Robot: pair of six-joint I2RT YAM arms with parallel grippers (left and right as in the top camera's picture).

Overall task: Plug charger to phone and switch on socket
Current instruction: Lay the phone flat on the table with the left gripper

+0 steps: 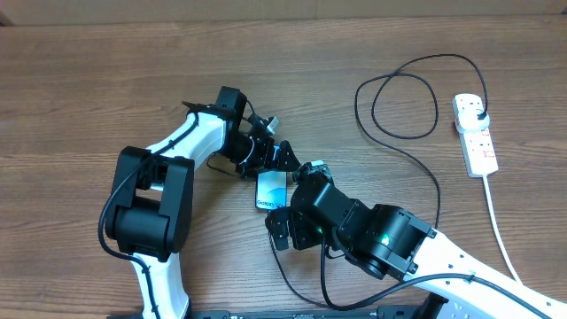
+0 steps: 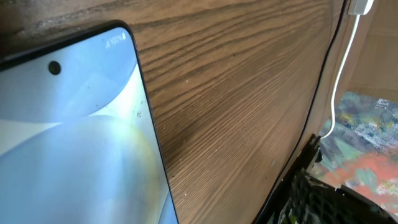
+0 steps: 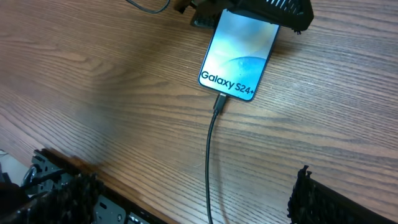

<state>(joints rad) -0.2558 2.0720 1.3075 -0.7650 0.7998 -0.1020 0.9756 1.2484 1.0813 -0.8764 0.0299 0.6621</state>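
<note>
Charger (image 3: 208, 149) connector sits at the phone (image 3: 239, 53) bottom edge in right wrist view only; overhead hides it. Right claw (image 3: 189, 183) released; left claw (image 3: 252, 11) open.

L arm (image 1: 197, 137) bent at elbow. L gripper (image 1: 268, 162) sits at camera-hole end of phone (image 3: 239, 56), jaws spread, one finger (image 2: 311, 193) well off phone's side. R arm (image 1: 443, 257) stretched toward phone. R gripper (image 3: 186, 198) near its Galaxy-text end, not touching, fingers (image 3: 62, 190) wide apart, holding nothing.
</note>
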